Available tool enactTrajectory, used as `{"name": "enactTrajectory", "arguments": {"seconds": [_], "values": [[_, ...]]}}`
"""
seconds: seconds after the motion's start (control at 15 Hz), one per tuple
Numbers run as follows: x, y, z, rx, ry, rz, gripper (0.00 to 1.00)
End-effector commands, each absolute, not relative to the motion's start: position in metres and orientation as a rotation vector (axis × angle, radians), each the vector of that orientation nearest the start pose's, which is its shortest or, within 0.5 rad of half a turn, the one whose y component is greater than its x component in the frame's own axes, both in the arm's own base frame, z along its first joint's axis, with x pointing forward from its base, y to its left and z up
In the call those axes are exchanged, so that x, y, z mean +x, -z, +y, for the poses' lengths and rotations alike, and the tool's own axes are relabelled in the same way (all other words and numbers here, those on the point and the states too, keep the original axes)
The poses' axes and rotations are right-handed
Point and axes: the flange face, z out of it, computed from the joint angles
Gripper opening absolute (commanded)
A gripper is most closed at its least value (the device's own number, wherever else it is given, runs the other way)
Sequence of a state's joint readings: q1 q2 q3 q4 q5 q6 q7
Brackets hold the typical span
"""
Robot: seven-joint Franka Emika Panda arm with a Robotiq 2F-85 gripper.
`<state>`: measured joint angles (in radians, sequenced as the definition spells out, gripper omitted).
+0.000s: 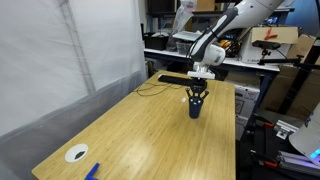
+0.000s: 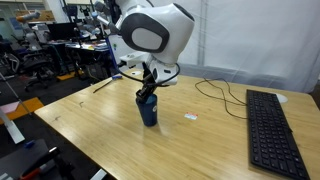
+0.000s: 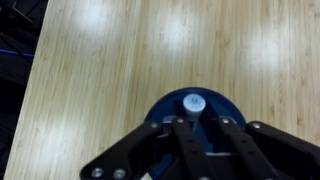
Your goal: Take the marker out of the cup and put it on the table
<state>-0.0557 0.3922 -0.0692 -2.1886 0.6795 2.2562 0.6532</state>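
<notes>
One light wood-grain table (image 1: 130,135), dark cup (image 1: 196,109) atop, cluttered workbench (image 1: 165,43) behind

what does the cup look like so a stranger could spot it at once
Find the big light wood-grain table; near one end, right under the gripper, stands the cup. It is the only dark, upright cylinder there, unlike the flat white disc near the opposite corner.

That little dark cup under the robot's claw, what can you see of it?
The cup is small, plain, dark navy and cylindrical, without a handle, probably plastic. It stands upright on the light wooden table, open mouth up. The wrist view shows the whitish end of a marker inside it. The gripper hangs directly over its mouth; whether they touch is unclear.
</notes>
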Motion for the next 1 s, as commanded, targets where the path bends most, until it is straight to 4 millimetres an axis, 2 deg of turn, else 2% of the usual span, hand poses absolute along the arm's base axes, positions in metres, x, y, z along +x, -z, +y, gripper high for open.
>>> {"name": "enactTrajectory", "arguments": {"seconds": [0.0, 0.4, 0.73, 0.93], "values": [[0.522, -0.204, -0.057, -2.168, -0.525, 1.674, 0.05], [0.529, -0.253, -0.068, -2.165, -0.418, 1.660, 0.05], [0.531, -0.287, -0.062, -2.179, -0.378, 1.624, 0.05], [0.527, -0.323, -0.050, -2.204, -0.344, 1.584, 0.05]]}}
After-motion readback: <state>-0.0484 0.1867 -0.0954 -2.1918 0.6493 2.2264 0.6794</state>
